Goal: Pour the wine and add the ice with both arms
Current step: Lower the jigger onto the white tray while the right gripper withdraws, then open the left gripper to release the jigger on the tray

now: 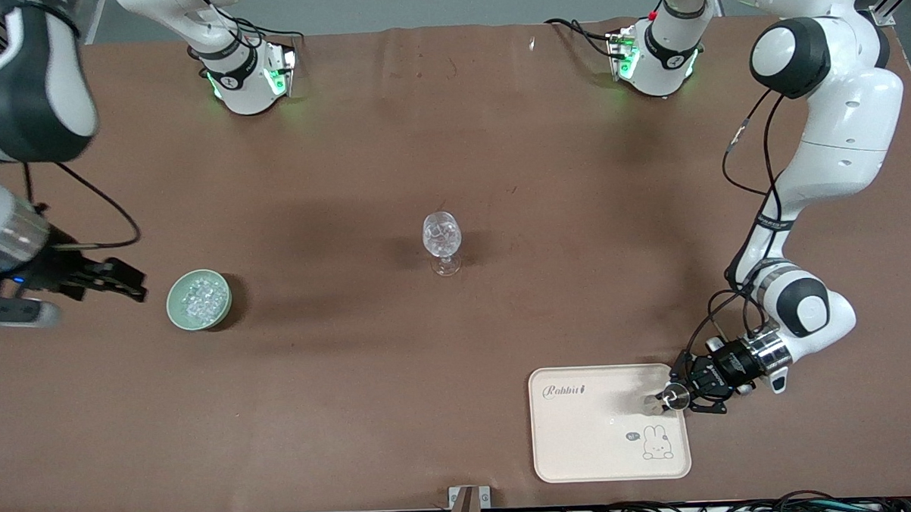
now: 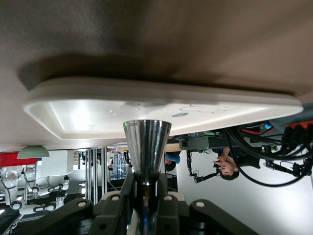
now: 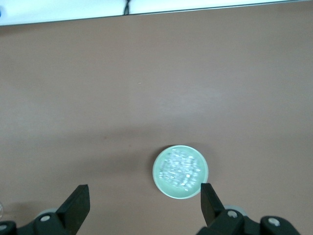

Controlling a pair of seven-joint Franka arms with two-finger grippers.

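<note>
Two stages look done: wine glass already holds ice. Left gripper clamps steel jigger over tray; right gripper splayed, empty, beside ice bowl.

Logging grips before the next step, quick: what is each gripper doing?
Left gripper: shut on a small metal cup, over the tray.
Right gripper: open, empty, above the ice bowl.

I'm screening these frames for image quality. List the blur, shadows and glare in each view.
Front view: the right arm close to the lens is soft; broad soft shadows fall on the brown table.
Left wrist view: the metal cup glints; the tray is brightly lit and casts a dark shadow.
Right wrist view: the ice glints; an overexposed strip runs along one edge.
</note>
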